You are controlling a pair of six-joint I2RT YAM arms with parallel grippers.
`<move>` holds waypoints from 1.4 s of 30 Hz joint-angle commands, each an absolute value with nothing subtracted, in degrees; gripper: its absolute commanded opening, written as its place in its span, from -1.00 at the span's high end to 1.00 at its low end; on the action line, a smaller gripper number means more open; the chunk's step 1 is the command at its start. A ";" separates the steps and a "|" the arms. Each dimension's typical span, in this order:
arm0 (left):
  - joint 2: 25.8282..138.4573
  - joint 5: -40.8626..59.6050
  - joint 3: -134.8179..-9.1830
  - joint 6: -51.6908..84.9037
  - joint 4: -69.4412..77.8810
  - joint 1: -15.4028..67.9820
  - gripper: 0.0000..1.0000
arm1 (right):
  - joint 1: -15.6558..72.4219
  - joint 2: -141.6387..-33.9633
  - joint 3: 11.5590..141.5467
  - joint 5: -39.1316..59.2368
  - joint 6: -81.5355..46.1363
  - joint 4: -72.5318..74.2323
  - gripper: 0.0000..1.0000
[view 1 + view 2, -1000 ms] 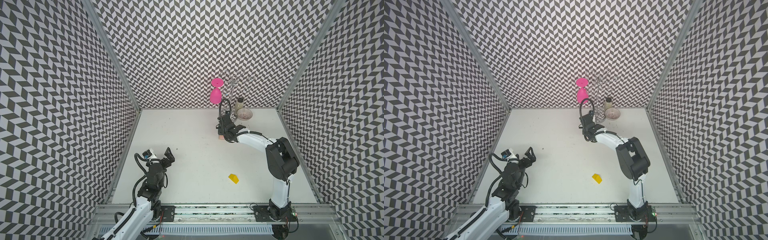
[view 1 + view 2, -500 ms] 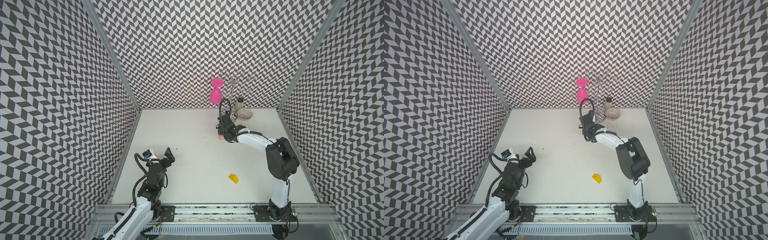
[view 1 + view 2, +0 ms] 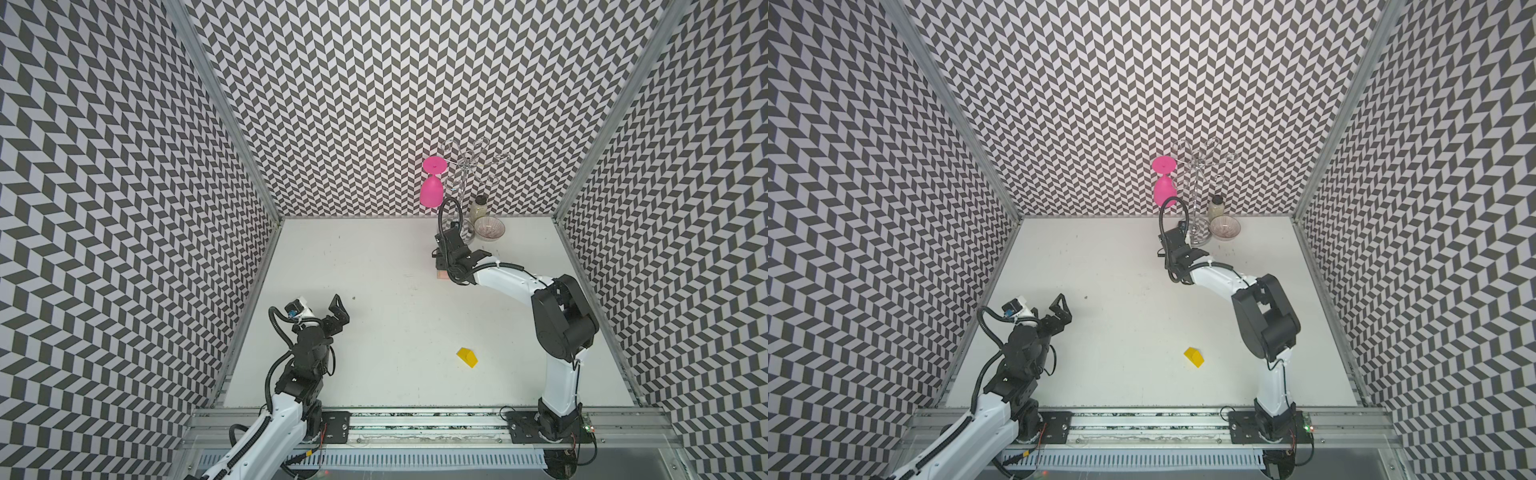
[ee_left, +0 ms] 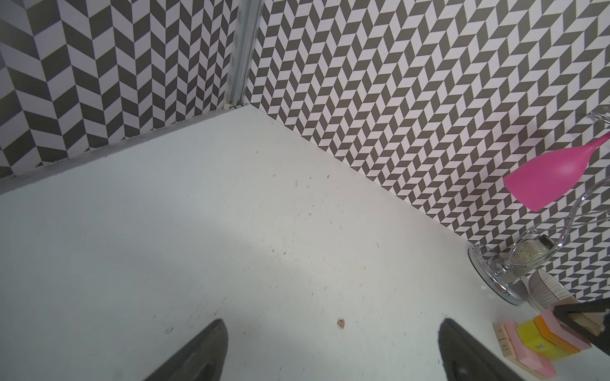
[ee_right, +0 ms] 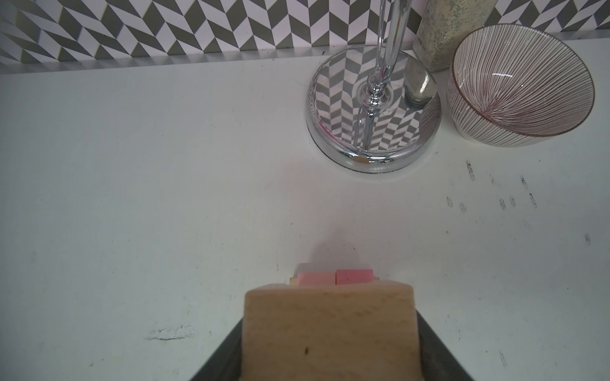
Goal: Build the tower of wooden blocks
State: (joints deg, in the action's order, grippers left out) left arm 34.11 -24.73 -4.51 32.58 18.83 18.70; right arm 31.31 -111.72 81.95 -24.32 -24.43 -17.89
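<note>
My right gripper (image 5: 330, 333) is shut on a tan wood block (image 5: 330, 316) that fills the space between its dark fingers (image 5: 224, 356). It holds the block over the tower (image 4: 534, 343), a stack of tan, pink, yellow and orange layers near the back. Two pink bars (image 5: 335, 276) of the stack peek out beyond the held block. I cannot tell whether the block touches the stack. In both top views this gripper (image 3: 446, 266) (image 3: 1173, 266) hides most of the tower. A yellow roof piece (image 3: 467, 357) (image 3: 1194, 357) lies alone at the front. My left gripper (image 4: 331, 333) (image 3: 332, 318) is open and empty at the front left.
A chrome wire stand (image 3: 469, 166) with a magenta goblet (image 3: 432, 189) hanging upside down stands at the back wall, just behind the tower. A small jar (image 3: 480, 208) and a striped bowl (image 3: 489, 227) sit beside its base (image 5: 373, 132). Patterned walls enclose three sides.
</note>
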 commanded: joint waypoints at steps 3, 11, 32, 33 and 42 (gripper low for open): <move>33.94 -24.91 -3.96 32.25 20.30 18.37 -1.00 | 31.12 -109.25 81.02 -23.82 -24.83 -17.21 0.13; 33.93 -24.85 -3.96 32.21 20.30 18.37 -1.00 | 31.11 -108.24 80.28 -24.61 -24.88 -17.28 0.12; 33.93 -24.83 -3.96 32.17 20.30 18.37 -1.00 | 31.12 -109.77 81.49 -24.34 -24.39 -17.33 0.05; 33.93 -24.82 -3.96 32.17 20.30 18.37 -1.00 | 31.11 -109.78 81.51 -24.24 -24.37 -17.24 0.04; 33.86 -24.87 -3.96 32.21 20.30 18.37 -1.00 | 31.11 -109.95 81.71 -23.73 -24.09 -16.95 -0.02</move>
